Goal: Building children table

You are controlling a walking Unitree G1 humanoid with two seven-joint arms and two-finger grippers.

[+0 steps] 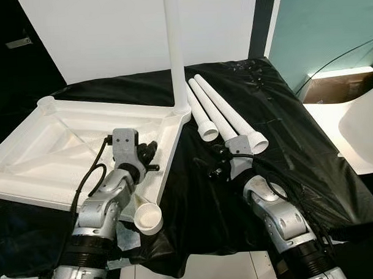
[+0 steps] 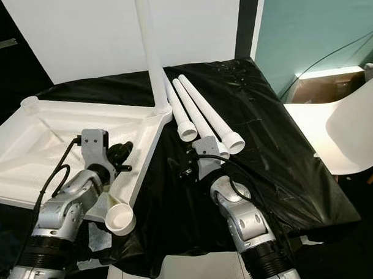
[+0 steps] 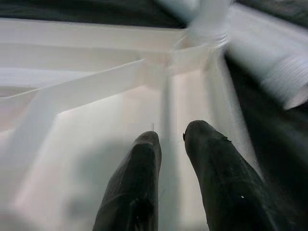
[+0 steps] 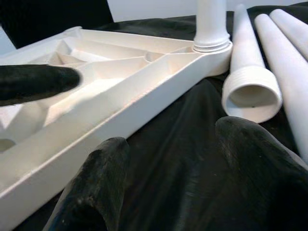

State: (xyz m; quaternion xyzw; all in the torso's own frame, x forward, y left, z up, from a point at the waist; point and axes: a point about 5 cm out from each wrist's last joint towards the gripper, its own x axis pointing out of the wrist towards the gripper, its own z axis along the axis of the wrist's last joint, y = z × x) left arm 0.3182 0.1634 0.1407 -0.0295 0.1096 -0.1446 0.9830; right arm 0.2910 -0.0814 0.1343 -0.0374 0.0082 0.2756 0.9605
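A white children's tabletop [image 1: 64,150] lies upside down on a black cloth. One white leg [image 1: 175,48] stands upright, screwed into its far right corner socket. Three loose white legs [image 1: 225,110] lie side by side on the cloth to the right, threaded ends toward me. My left gripper [image 1: 149,154] hovers over the tabletop's right rim, fingers [image 3: 144,159] close together with nothing between them. My right gripper [image 1: 213,165] sits low over the cloth between the tabletop's edge and the nearest loose leg [image 4: 250,91], open and holding nothing.
The near corner socket [image 1: 147,217] of the tabletop lies short of the cloth's front edge. A white chair [image 1: 364,127] stands at the right. A white board [image 1: 109,32] leans behind the table. Bare black cloth [image 1: 297,148] lies right of the legs.
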